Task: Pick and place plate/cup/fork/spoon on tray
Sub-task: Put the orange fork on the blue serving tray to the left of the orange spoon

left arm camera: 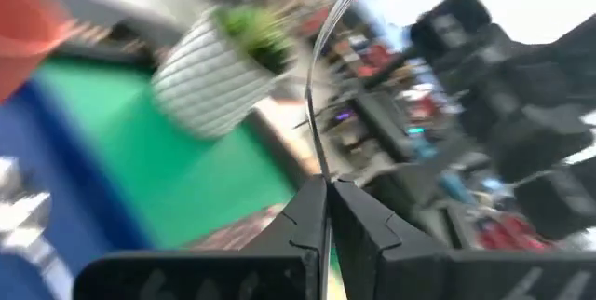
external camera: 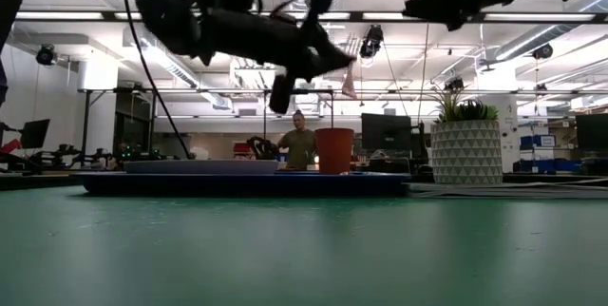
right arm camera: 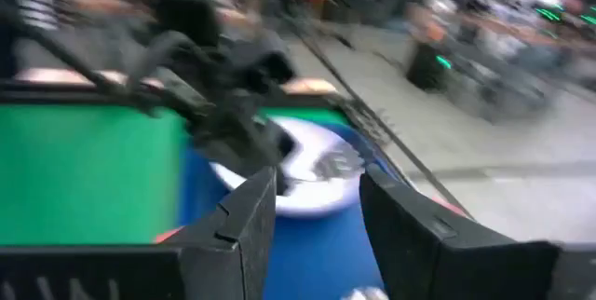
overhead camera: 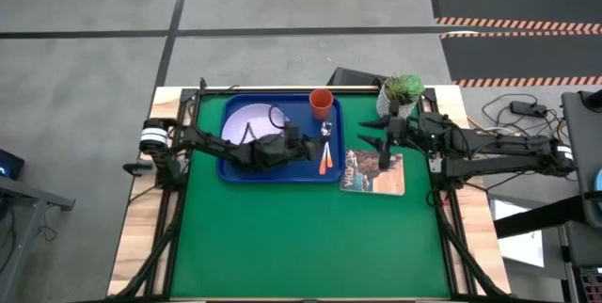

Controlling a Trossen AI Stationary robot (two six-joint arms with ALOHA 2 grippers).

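Observation:
The blue tray (overhead camera: 282, 173) lies at the far middle of the green mat. On it the pale plate (overhead camera: 246, 119) rests flat at the left and the orange cup (overhead camera: 321, 103) stands upright in the far right corner. The fork or the spoon (overhead camera: 325, 160) lies near its right rim; I cannot tell which. My left gripper (overhead camera: 313, 149) hangs above the tray beside it, shut (left arm camera: 327, 197) on the other one. My right gripper (overhead camera: 369, 134) is open (right arm camera: 317, 211), raised over the booklet, pointing toward the tray.
A white pot with a green plant (overhead camera: 400, 94) stands just right of the tray's far corner. A printed booklet (overhead camera: 373, 173) lies on the mat (overhead camera: 301, 247) right of the tray. The mat's near half is free room. A person stands far behind the table (external camera: 300, 144).

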